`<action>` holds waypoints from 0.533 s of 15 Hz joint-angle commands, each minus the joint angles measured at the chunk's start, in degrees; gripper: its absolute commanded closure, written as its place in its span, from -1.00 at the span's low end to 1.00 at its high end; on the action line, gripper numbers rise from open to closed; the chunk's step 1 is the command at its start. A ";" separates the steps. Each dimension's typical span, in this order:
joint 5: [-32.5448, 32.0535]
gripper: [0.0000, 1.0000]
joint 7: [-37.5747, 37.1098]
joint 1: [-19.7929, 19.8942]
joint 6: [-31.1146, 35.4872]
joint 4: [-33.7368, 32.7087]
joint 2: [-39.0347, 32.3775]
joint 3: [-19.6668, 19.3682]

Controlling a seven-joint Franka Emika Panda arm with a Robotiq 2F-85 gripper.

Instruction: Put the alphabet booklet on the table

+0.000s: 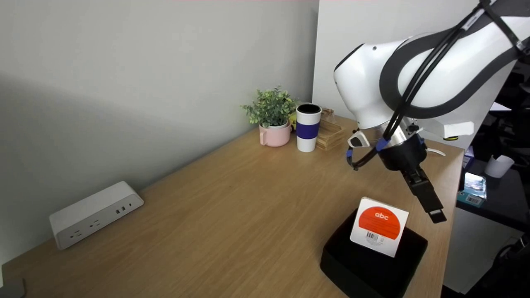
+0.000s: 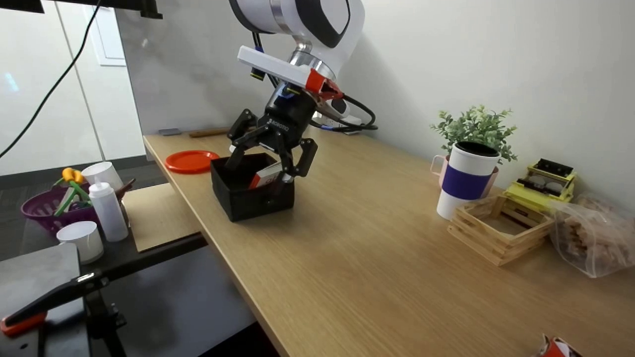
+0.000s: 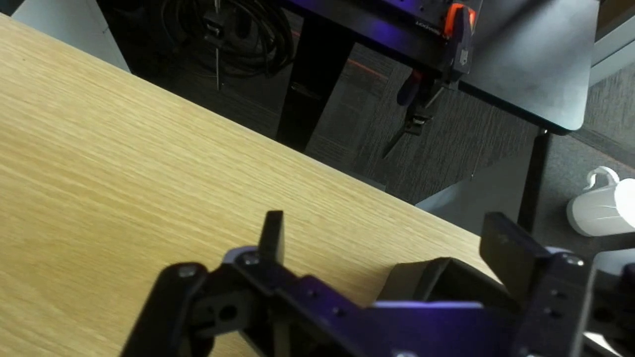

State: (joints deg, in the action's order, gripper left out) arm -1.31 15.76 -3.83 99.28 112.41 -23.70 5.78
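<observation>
1. Bench point(image 1: 232, 219): light-brown grained wood, against pale grey wall point(image 1: 165, 62).
2. Alphabet booklet point(image 1: 379, 227): tilted inside black box point(image 1: 337, 273) on bench.
3. Gripper point(image 3: 383, 219): jaws apart, near box.
4. Red plate point(image 2: 191, 162) on bench; purple basket point(image 2: 39, 210) past bench edge.

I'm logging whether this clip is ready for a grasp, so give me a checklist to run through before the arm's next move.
Alphabet booklet in sight: ok; it lies tilted in the black box, its orange-red "abc" circle showing.
Booklet out on the table: not ok; that step is not yet done.
Gripper ready to grasp: ok; its jaws are spread, with nothing held.
Jaws lined up with the booklet: cannot tell; the wrist view does not clearly show it.
Jaws free of the black box's walls: cannot tell; in an exterior view they overlap it, and contact cannot be judged.
</observation>
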 commanded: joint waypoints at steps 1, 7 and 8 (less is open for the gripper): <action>1.61 -1.00 2.48 0.98 2.90 0.22 0.20 0.74; 4.44 -1.00 8.16 1.22 11.33 0.82 -0.16 1.86; 4.94 -1.00 9.09 1.28 12.48 0.88 -0.28 2.10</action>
State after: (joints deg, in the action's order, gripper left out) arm 1.92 21.62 -3.79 108.08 112.60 -23.75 6.48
